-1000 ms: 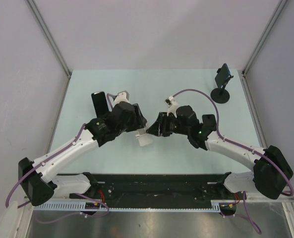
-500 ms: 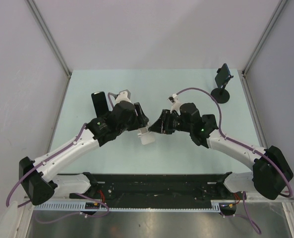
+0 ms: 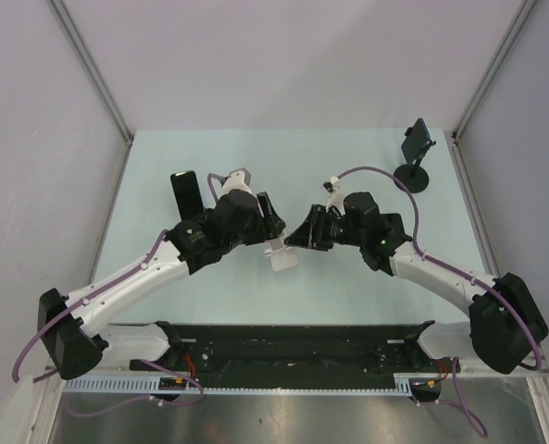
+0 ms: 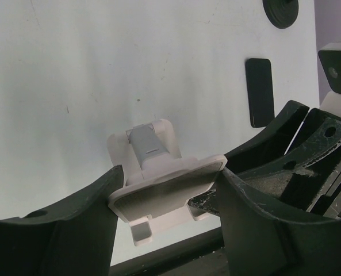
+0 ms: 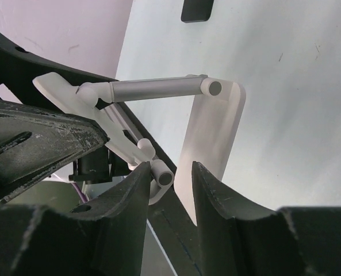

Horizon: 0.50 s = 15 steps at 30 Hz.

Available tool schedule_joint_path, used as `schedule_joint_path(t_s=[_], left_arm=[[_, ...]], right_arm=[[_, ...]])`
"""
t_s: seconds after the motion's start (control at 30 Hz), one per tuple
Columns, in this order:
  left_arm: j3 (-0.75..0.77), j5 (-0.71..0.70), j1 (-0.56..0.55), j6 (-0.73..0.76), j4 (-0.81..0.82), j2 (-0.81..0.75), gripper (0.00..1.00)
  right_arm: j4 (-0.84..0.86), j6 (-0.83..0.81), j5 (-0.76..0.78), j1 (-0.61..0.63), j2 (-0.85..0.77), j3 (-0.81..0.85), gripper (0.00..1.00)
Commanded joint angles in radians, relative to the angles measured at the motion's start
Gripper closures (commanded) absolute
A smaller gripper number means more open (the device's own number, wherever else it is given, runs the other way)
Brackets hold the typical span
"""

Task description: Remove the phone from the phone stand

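Note:
A white folding phone stand [image 3: 283, 257] with a grey arm is held by my left gripper at the table's middle. My left gripper [image 3: 272, 242] is shut on its cradle plate [image 4: 158, 192], with no phone on the plate. My right gripper [image 3: 302, 239] is part open at the stand's lower hinge knob [image 5: 161, 172], beside the base plate [image 5: 213, 132]. A black phone [image 3: 185, 192] lies flat on the table to the far left. It also shows in the right wrist view [image 5: 196, 10].
A black round-based stand [image 3: 411, 178] at the back right corner carries a dark phone-like device [image 3: 416, 141]. Its base shows in the left wrist view [image 4: 280, 10]. Grey walls enclose the table on three sides.
Both grippers and the white stand have shifted a little to the right. The right gripper's jaws have stayed part open at the stand. The black phone has not moved.

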Motion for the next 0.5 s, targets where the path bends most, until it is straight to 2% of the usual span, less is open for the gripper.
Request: schedule_joint_path(t_s=[0.0, 0.3, 0.4, 0.47], left_arm=[[0.06, 0.004, -0.017, -0.031, 0.069, 0.003, 1.0], [0.059, 0.0, -0.032, -0.049, 0.1, 0.02, 0.99], [0.062, -0.004, -0.035, -0.055, 0.115, 0.024, 0.99], [0.06, -0.008, -0.036, -0.055, 0.119, 0.024, 1.0]], right_arm=[[0.061, 0.008, -0.062, -0.012, -0.035, -0.012, 0.61], [0.116, 0.037, -0.122, -0.035, -0.046, -0.035, 0.66], [0.121, 0.04, -0.136, -0.052, -0.052, -0.044, 0.71], [0.133, 0.042, -0.143, -0.067, -0.057, -0.052, 0.78]])
